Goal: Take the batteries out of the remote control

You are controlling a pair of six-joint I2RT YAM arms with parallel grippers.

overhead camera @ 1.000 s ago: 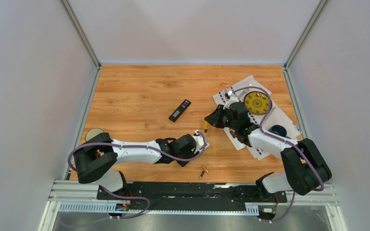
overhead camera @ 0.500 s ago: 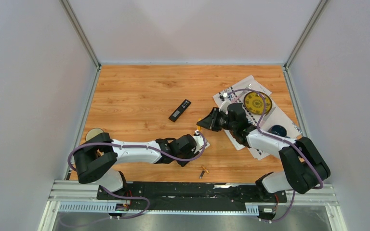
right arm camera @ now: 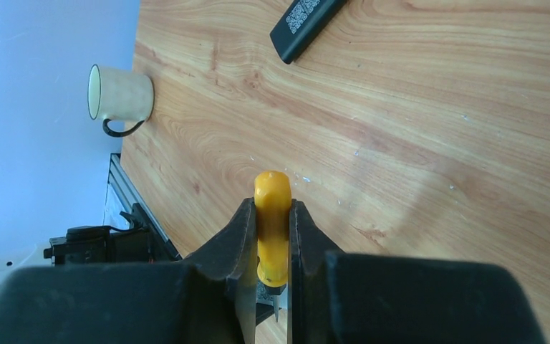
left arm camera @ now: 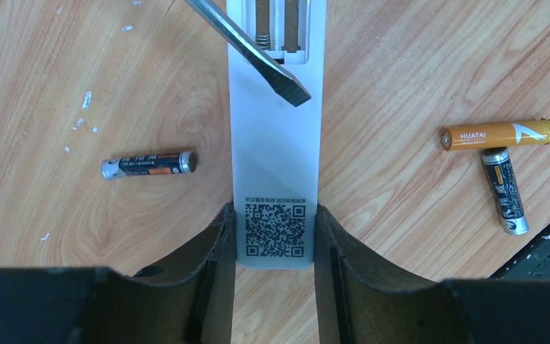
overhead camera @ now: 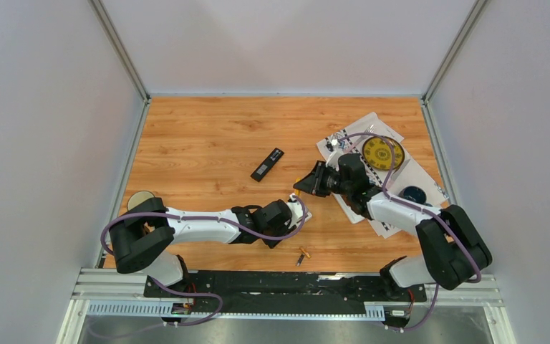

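A dark grey battery (left arm camera: 149, 165) lies loose at the white remote's (left arm camera: 276, 143) 9 o'clock. An orange battery (left arm camera: 498, 134) and a second dark battery (left arm camera: 505, 190) lie just beside each other at its 3 o'clock. The open compartment (left arm camera: 276, 29) is at 12 o'clock (whether cells sit inside, I cannot tell).

The left gripper (left arm camera: 276, 240) grasps the remote's 6 o'clock end. A screwdriver blade (left arm camera: 251, 54) slants in from 11 o'clock, its tip over the remote. The right gripper (right arm camera: 272, 215) is clenched on the yellow handle (right arm camera: 272, 190). A black remote (right arm camera: 304, 25) and a cup (right arm camera: 118, 97) lie farther off.
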